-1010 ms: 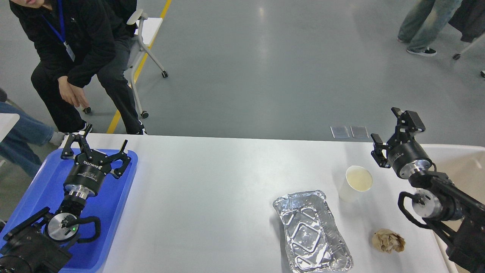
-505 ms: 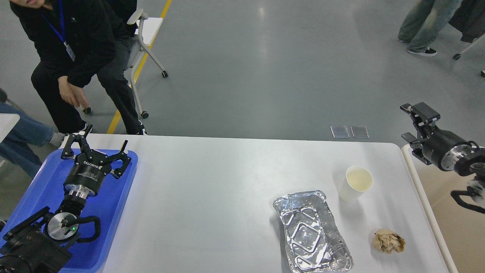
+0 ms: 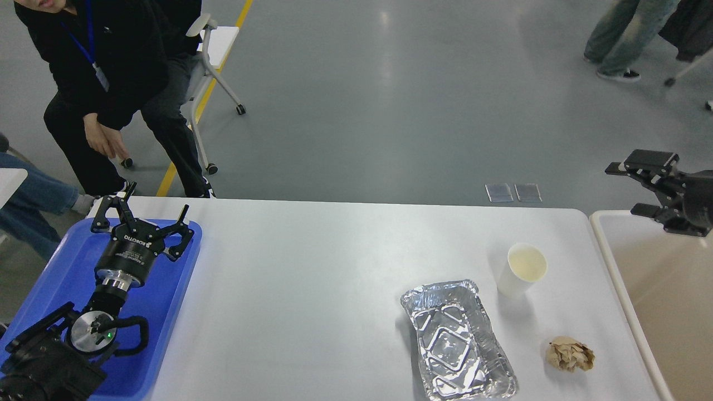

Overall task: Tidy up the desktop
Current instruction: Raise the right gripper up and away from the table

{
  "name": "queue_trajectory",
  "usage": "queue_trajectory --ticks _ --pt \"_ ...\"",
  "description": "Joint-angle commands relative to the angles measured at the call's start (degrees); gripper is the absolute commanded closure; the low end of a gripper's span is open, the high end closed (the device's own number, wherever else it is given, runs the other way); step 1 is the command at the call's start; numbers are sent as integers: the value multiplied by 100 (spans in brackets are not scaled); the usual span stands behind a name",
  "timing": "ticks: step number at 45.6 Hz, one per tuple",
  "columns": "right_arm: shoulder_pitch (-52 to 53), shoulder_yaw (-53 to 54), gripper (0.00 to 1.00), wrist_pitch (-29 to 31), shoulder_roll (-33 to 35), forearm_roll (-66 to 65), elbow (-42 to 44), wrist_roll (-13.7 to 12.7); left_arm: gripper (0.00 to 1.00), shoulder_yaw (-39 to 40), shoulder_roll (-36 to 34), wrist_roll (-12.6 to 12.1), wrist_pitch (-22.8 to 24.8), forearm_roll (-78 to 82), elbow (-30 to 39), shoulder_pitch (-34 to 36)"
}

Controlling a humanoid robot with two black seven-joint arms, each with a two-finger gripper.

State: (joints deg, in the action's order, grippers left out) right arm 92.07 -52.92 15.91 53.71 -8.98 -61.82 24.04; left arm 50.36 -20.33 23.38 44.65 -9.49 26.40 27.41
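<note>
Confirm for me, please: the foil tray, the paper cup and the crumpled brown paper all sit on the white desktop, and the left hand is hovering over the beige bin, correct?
Not quite. The foil tray, paper cup and crumpled brown paper do sit on the white desktop, but the head view shows the left hand over the blue tray. The right hand is the one near the beige bin.

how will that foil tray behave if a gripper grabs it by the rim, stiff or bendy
Probably bendy: the foil tray looks thin, with a crinkled rim, so a pinch would likely dent it. It looks empty, so probably very light and apt to slide on the smooth desktop if pushed. Being wide and low, it seems unlikely to tip, unlike the paper cup nearby.
</note>
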Motion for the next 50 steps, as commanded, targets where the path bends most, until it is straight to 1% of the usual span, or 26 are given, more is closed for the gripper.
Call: queue_trajectory --ticks 1,4,6,9,13,15,20,25,37,41,46,48,50 --pt "2076 -2555 0 1229 -817 -16 -75 4 1 0 3 0 0 0 5 1" --pt "2507 -3109 0 1599 -1151 -16 -93 4 1 0 3 0 0 0 5 1" --pt "2692 -3295 0 1844 -1327 -33 -110 4 1 0 3 0 0 0 -4 1" --pt "2912 -3383 0 2275 -1477 -86 -137 4 1 0 3 0 0 0 -4 1" --pt "3141 -3331 0 2584 -1521 -200 -137 4 1 0 3 0 0 0 -4 1" --pt "3203 -3357 0 2602 -1635 -209 -137 4 1 0 3 0 0 0 -4 1" --pt "3229 -3515 0 2654 -2267 -235 -172 -4 1 0 -6 0 0 0 -4 1" --pt "3247 -3462 0 2663 -2681 -446 -664 -4 1 0 -6 0 0 0 -4 1" --pt "4099 -3058 0 2681 -2830 -499 -1376 -22 1 0 -6 0 -8 0 -4 -8" --pt "4547 -3023 0 2690 -2857 -613 -1569 -109 1 0 -6 0 -8 0 -4 -8" --pt "4899 -3023 0 2681 -2857 -605 -1605 -206 1 0 -6 0 -8 0 -4 -8" --pt "4978 -3032 0 2681 -2874 -587 -1605 -285 1 0 -15 0 -8 0 -4 -8" --pt "5048 -3032 0 2689 -2936 -587 -1622 -417 1 0 -15 0 -8 0 -4 -8"
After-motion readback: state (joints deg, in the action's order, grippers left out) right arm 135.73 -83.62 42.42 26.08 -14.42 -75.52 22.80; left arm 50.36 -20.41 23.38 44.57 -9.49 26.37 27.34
